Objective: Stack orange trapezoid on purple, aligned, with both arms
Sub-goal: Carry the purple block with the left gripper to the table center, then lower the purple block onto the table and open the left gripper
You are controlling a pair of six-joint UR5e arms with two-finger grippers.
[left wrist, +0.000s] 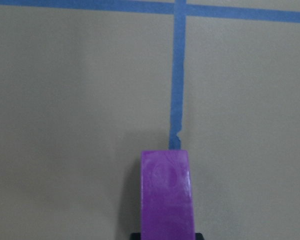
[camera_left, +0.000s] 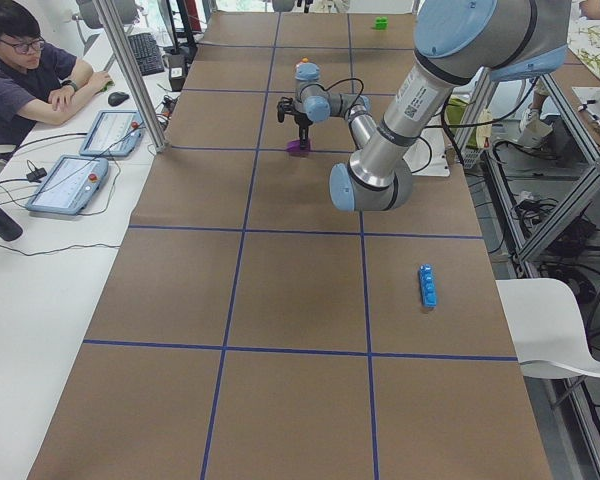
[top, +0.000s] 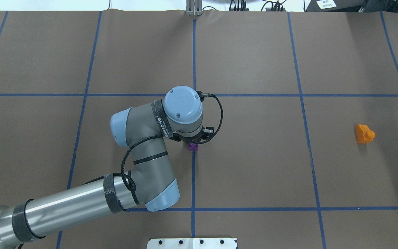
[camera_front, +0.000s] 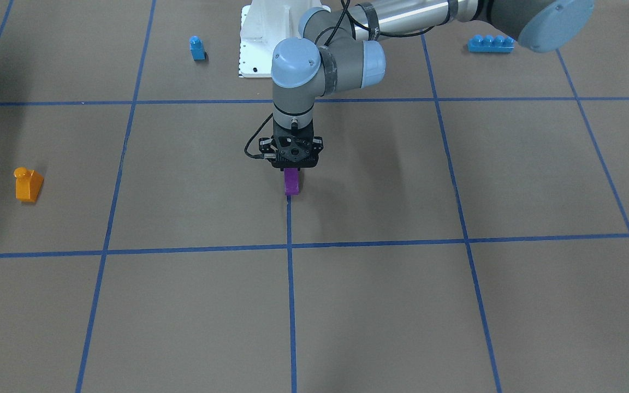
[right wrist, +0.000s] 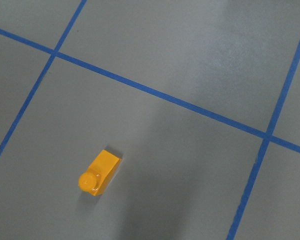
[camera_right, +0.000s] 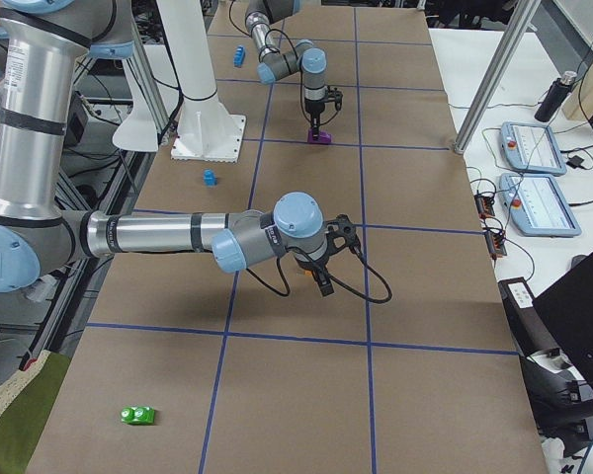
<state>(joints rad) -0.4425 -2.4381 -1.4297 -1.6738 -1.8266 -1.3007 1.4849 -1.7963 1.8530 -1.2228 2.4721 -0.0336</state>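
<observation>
The purple brick (camera_front: 291, 185) hangs from my left gripper (camera_front: 291, 172) at or just above the table, at the end of a blue tape line in the table's middle. The gripper is shut on it, as the overhead view (top: 192, 142) and the left wrist view, with the purple brick (left wrist: 166, 195), also show. The orange trapezoid (top: 364, 134) stands upright, alone, far to my right, and shows in the right wrist view (right wrist: 100, 175). My right gripper (camera_right: 323, 286) shows only in the exterior right view, so I cannot tell whether it is open or shut.
A small blue single-stud brick (camera_front: 197, 47) and a long blue four-stud brick (camera_front: 490, 43) lie near the white base plate (camera_front: 254, 49). A green brick (camera_right: 138, 415) lies at the table's far right end. An operator (camera_left: 20, 70) sits beside the table.
</observation>
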